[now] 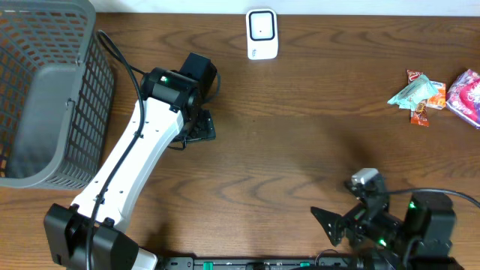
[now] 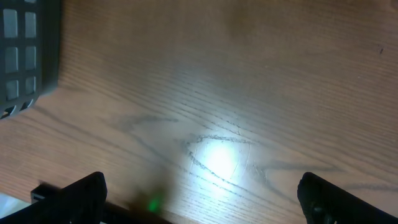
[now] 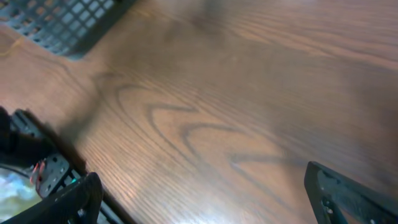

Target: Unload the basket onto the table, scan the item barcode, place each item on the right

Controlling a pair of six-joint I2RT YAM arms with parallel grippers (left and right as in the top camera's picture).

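Left gripper (image 2: 202, 190): jaws wide apart, empty | right gripper (image 3: 202, 193): jaws wide apart, empty | snack packets (image 1: 420, 94): far right on bench (image 1: 300, 135), untouched

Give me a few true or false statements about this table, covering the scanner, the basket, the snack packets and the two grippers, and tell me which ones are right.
1. The white scanner stands near the far edge of the table, apart from both arms. True.
2. The left gripper holds a snack packet. False: the left gripper is open with nothing between its fingers.
3. The snack packets lie in a small cluster on the robot's right side. True.
4. The gray basket sits next to the packets. False: it is at the opposite, left end.
5. The right gripper is shut. False: the right gripper is open and holds nothing.
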